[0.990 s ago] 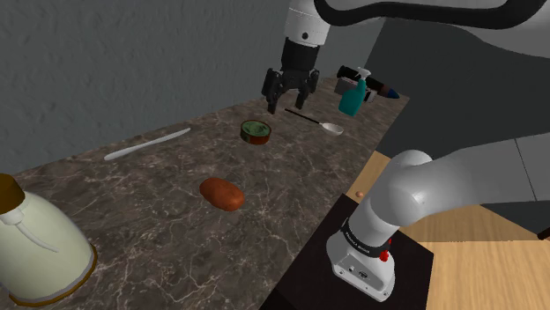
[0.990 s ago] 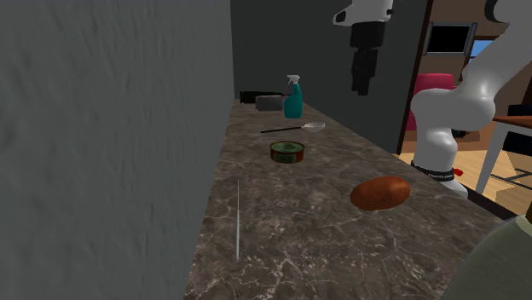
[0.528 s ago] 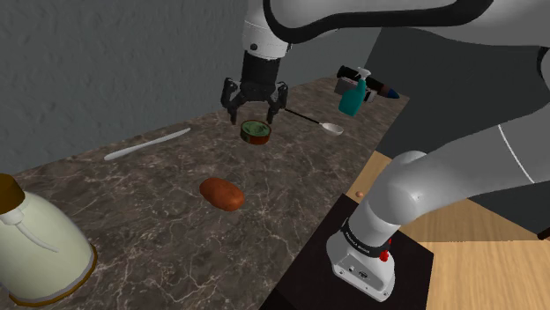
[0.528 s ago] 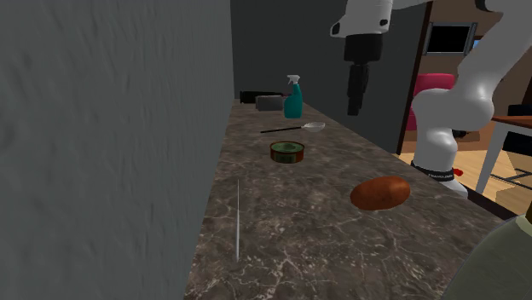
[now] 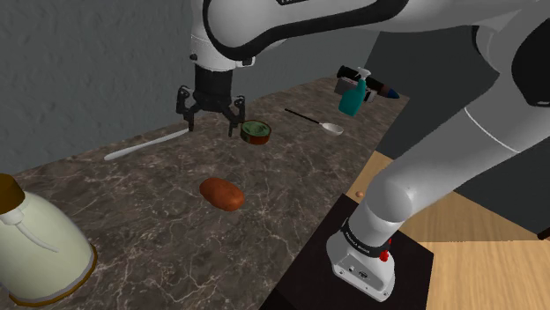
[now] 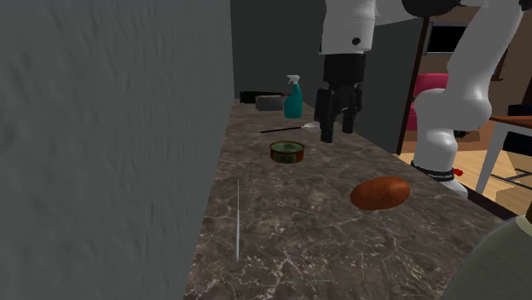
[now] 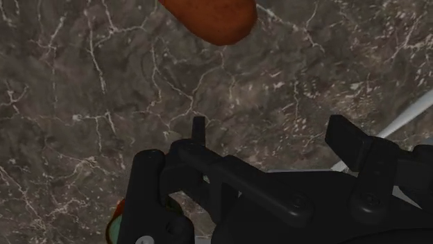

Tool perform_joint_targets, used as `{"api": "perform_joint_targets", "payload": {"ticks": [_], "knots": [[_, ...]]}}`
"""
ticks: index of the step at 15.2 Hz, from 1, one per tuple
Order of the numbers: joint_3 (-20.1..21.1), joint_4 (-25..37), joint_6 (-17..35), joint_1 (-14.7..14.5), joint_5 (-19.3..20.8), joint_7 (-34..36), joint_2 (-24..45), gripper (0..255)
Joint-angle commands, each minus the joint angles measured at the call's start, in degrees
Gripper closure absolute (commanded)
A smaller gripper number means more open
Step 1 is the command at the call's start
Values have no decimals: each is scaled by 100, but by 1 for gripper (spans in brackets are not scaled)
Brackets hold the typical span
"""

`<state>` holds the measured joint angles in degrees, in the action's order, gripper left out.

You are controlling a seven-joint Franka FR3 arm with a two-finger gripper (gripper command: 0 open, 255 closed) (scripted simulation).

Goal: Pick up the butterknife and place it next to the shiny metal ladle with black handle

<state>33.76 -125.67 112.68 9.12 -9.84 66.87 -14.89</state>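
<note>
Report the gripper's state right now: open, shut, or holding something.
Gripper: open, fingers apart, holding nothing; the butterknife lies untouched on the counter.

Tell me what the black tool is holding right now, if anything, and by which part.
Nothing. The black two-finger tool hangs open above the dark marbled counter; the pale slender butterknife lies apart from it, ungrasped.

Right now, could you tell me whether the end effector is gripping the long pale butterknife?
No, the long pale butterknife lies flat on the dark marbled counter, apart from the open black end effector.
</note>
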Motion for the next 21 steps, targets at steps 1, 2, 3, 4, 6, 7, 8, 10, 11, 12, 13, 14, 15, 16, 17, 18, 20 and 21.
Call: {"api": "perform_joint_targets", "payload": {"ticks": [1,2,3,4,6,7,8,10,11,12,13,14,15,16,17,18,20,21], "knots": [[245,395,136,130,253,742,563,0],[340,570,203,168,405,1096,837,0],[420,753,260,192,573,1453,1118,0],[476,945,307,193,754,1810,1403,0],[517,1353,363,134,1132,2508,1976,0],[510,1569,374,82,1318,2841,2258,0],[480,1793,374,9,1495,3160,2534,0],[361,2264,348,-177,1807,3744,3061,0],[282,2510,324,-282,1940,4009,3313,0],[202,2764,294,-385,2059,4260,3559,0],[111,3025,258,-493,2161,4492,3797,0],[19,3294,217,-599,2251,4712,4032,0],[-74,3572,170,-703,2329,4918,4264,0],[-169,3859,118,-805,2394,5111,4493,0],[-260,4156,60,-902,2451,5295,4723,0],[-294,4250,42,-935,2464,5348,4793,0],[-313,4172,166,-943,2492,5367,4844,0],[-323,4135,226,-947,2507,5376,4871,0]]}}
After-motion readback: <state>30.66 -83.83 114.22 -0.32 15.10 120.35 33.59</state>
